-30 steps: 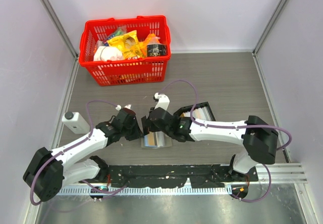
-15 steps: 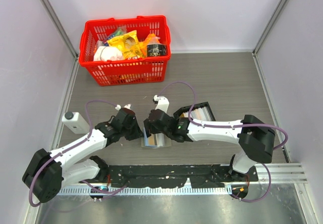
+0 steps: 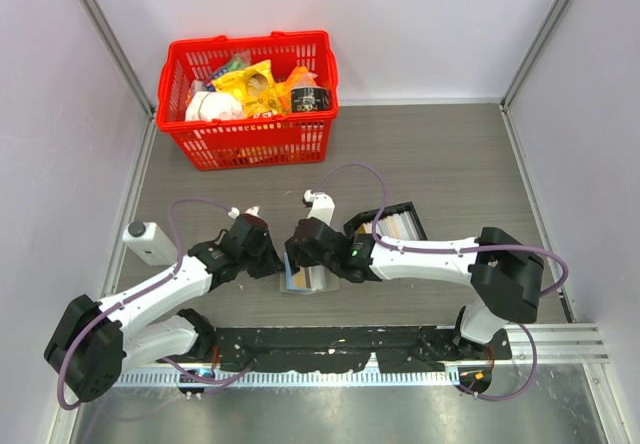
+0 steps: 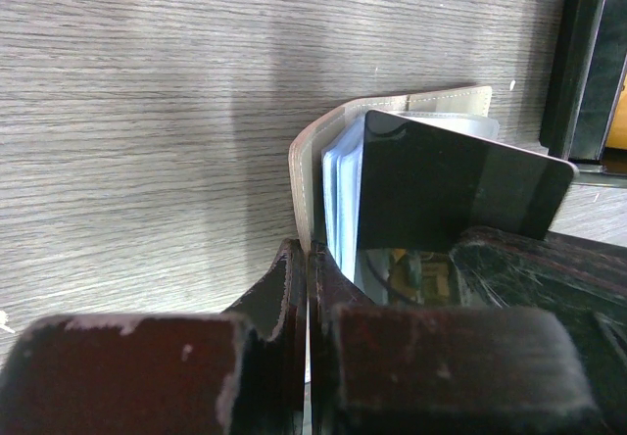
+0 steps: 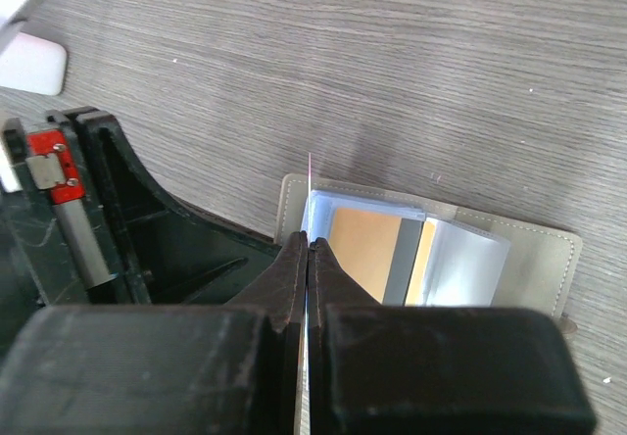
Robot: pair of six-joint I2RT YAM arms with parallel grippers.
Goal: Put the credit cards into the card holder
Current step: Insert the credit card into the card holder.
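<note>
The grey-beige card holder [image 3: 308, 278] lies open on the table between both arms. In the left wrist view my left gripper [image 4: 307, 251] is shut on its raised beige flap [image 4: 304, 161], with the pale blue pockets [image 4: 341, 190] fanned beside it. My right gripper [image 5: 309, 244] is shut on a thin credit card [image 5: 310, 185] seen edge-on, standing over the left end of the card holder [image 5: 534, 259]. The left wrist view shows that card as a dark glossy rectangle [image 4: 446, 180]. A tan-orange card [image 5: 364, 249] sits in a pocket.
A black open tray [image 3: 397, 226] holding more cards sits just right of the holder. A red basket [image 3: 250, 104] of groceries stands at the back left. A small white device [image 3: 150, 242] lies by the left wall.
The right arm has moved slightly lower with its card. The left arm keeps hold of the flap and has not moved.
</note>
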